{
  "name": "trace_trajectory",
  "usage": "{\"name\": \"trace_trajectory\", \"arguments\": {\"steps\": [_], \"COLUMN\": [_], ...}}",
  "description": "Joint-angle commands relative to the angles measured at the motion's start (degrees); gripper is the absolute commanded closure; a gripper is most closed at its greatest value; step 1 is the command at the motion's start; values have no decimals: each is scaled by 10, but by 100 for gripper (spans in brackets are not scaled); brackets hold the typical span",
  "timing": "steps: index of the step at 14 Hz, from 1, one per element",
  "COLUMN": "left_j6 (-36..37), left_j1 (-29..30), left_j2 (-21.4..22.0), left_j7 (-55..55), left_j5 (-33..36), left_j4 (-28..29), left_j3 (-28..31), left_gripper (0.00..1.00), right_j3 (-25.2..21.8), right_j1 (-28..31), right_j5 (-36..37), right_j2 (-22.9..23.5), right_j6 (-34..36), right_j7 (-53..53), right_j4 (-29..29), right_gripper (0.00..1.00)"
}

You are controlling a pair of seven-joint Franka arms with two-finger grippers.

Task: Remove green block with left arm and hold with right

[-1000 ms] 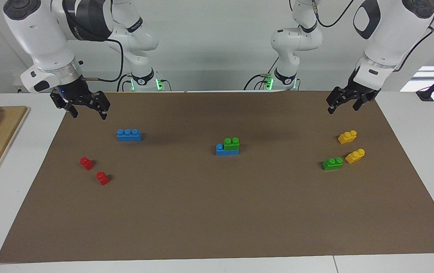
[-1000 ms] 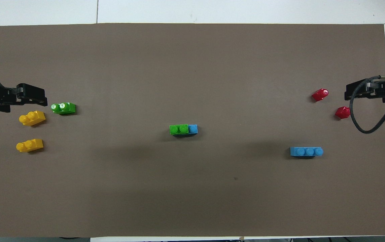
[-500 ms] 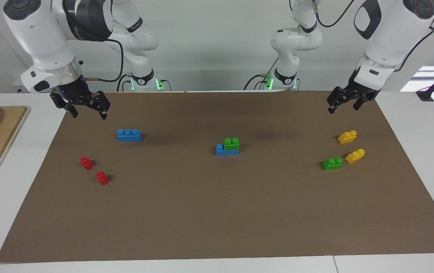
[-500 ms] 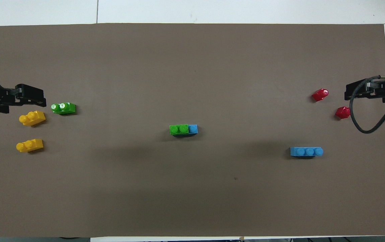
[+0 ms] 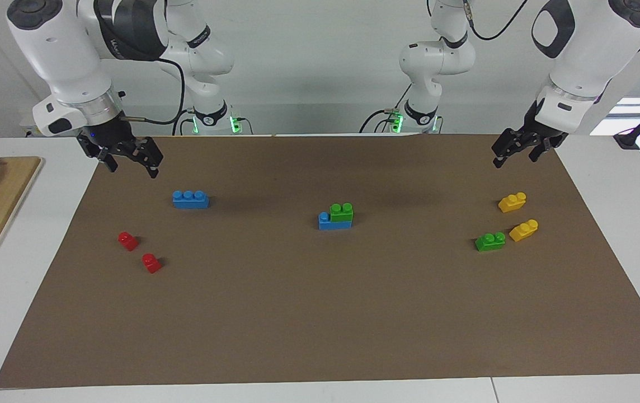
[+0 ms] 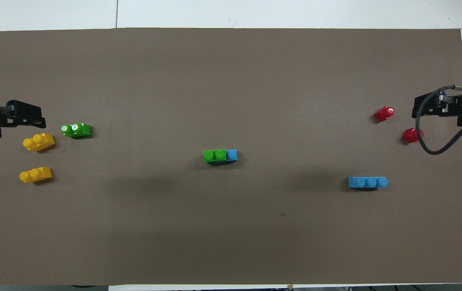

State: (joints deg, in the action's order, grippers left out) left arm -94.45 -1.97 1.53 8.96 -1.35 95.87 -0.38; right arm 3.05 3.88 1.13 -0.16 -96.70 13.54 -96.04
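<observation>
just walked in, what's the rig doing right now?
Nothing is held. The green block sits pressed onto a blue brick mid-mat, untouched. The left pincer hangs open in the air at its end of the mat, above the yellow bricks and a loose green brick. The right pincer hangs open at the other end, near a second blue brick and two red bricks. The pull-apart has not begun.

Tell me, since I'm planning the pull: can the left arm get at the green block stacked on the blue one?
Probably yes. The green block sits exposed on the blue brick mid-mat, nothing beside it; the open left gripper is empty.
</observation>
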Motion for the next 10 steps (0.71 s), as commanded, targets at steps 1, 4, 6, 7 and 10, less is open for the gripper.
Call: {"name": "trace_trajectory", "arguments": {"steps": [1, 4, 6, 7, 10], "left_j6": [6, 6, 2, 2, 1], "left_j1": [-5, -8, -8, -9, -43], "left_j2": [7, 16, 16, 16, 22], "left_j7": [17, 18, 18, 19, 93], "left_j5": [7, 6, 6, 6, 5], "left_j4": [2, 12, 20, 22, 44], "left_j3": [-7, -9, -9, -10, -11], "left_gripper": [0, 0, 0, 0, 0], "right_j3": [6, 8, 10, 10, 11], "right_j1": [4, 3, -9, -13, -15], "right_j5": [-14, -46, -66, -74, -120], "right_j2": [-5, -11, -16, -17, -16], "right_j6": [9, 17, 16, 15, 13], "right_j7": [75, 217, 312, 356, 469], "right_j4": [-6, -17, -30, -34, -38], "right_gripper": [2, 2, 2, 2, 3]}}
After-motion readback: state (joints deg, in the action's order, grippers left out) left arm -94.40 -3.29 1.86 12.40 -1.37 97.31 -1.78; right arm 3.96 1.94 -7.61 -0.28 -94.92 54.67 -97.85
